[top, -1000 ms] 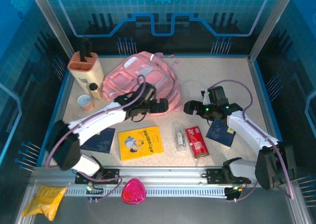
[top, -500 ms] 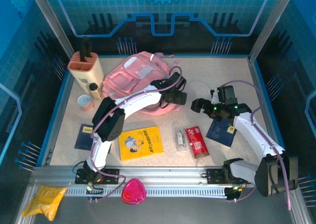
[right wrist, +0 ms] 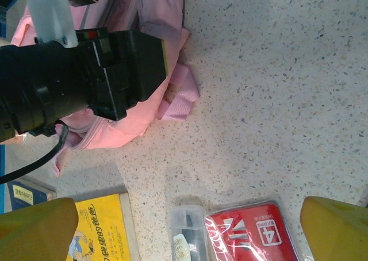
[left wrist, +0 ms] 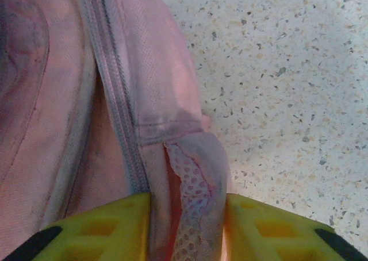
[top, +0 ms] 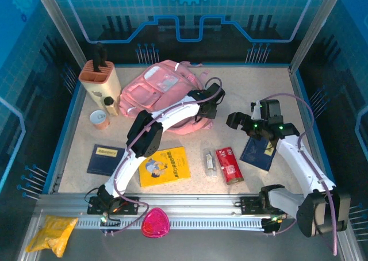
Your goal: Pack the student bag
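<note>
Student bag (top: pixel 164 88): rear centre of bench (top: pixel 253 85).
Left hand (left wrist: pixel 187 221): pinching bag's edge fold beside zipper (left wrist: pixel 115 100), likely to steady it for opening.
Right hand (top: pixel 237 122): spread wide, empty, near bag.

top external: fixed above and behind the arm bases, facing forward and down, far enough back to take in the whole bench (top: pixel 259 83). left wrist: aimed straight down, very close to the student bag (left wrist: pixel 52 100), with the left pincer (left wrist: pixel 187 232) at the bottom edge. right wrist: held higher, looking down on the bench past the right pincer (right wrist: pixel 187 232). shared by both wrist views: the bag's edge at the left pincer. shared by right wrist and top views: yellow book (right wrist: pixel 98 232), red packet (right wrist: pixel 253 232).
</note>
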